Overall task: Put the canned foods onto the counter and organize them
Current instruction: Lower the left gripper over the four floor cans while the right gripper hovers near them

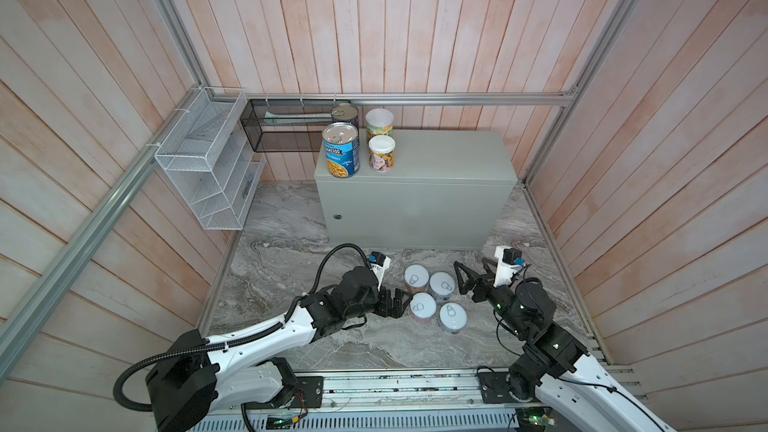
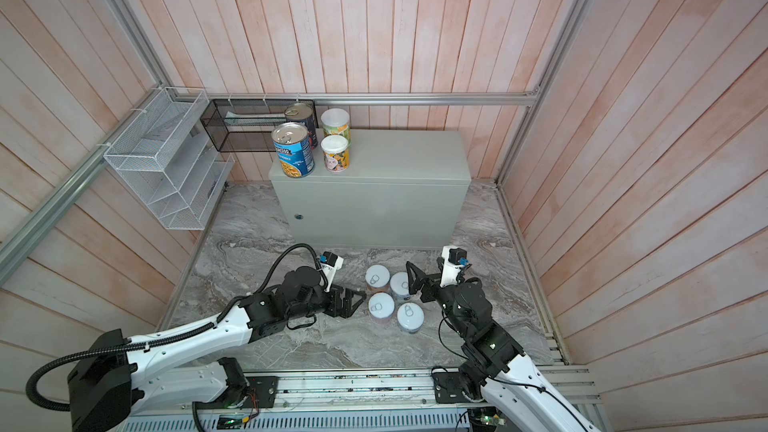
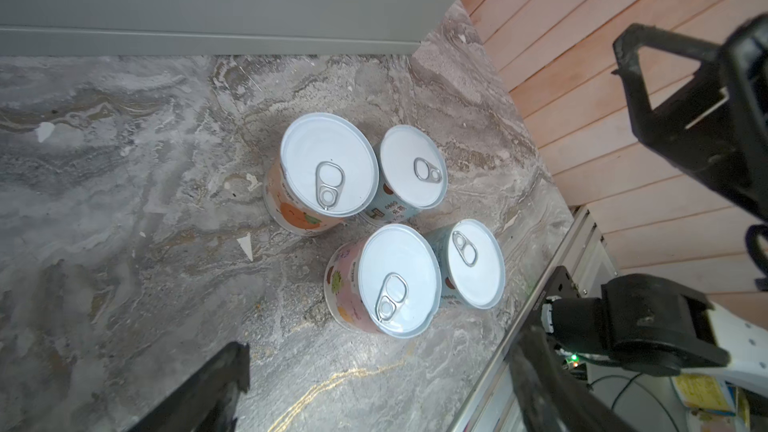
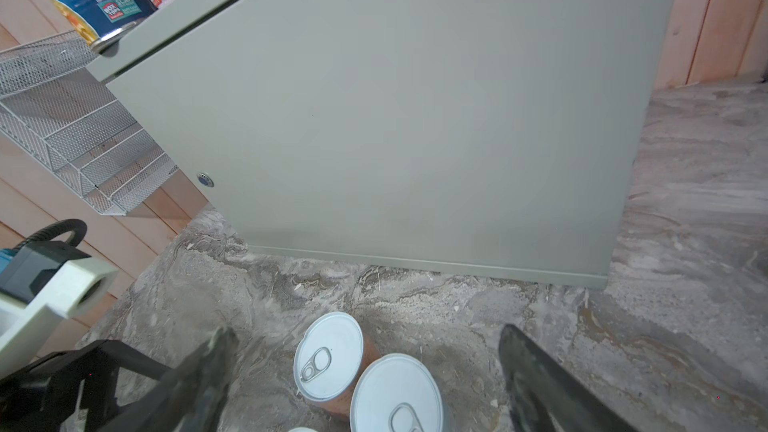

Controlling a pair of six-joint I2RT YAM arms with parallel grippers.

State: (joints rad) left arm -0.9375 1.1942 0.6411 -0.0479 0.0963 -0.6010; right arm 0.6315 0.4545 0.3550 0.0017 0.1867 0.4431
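Pink plank walls (image 1: 415, 14) close in a marble surface (image 1: 291, 243) on which a grey-green box (image 1: 415, 201) stands against the back wall, its small round lock facing the room. Four canned foods stand upright in a two-by-two block at the left end of the box's flat top. The blue Progresso can (image 1: 340, 151) is at the front, with a second metal-topped can (image 1: 345, 112) behind it. To their right are the front white-lidded can (image 1: 381, 154) and the rear white-lidded can (image 1: 379, 122).

Down on the marble, in front of the box, the other four sit in a tight cluster (all upright, white pull-tab lids up). They are the far-left short can (image 1: 416, 277), the far-right short can (image 1: 441, 284), the near-left short can (image 1: 422, 307) and the near-right short can (image 1: 453, 317).

The two arms flank them. The left pincer (image 1: 401, 303) waits just beside the near-left short can, its fingers spread wide apart and holding nothing. The right pincer (image 1: 461, 280) sits close by the far-right short can, likewise spread wide and empty. In its wrist view two lids show low between the parted fingers (image 4: 208, 367).

A white wire rack (image 1: 203, 172) hangs on the left wall, and a black mesh basket (image 1: 286, 126) hangs from the rear rail beside the box.
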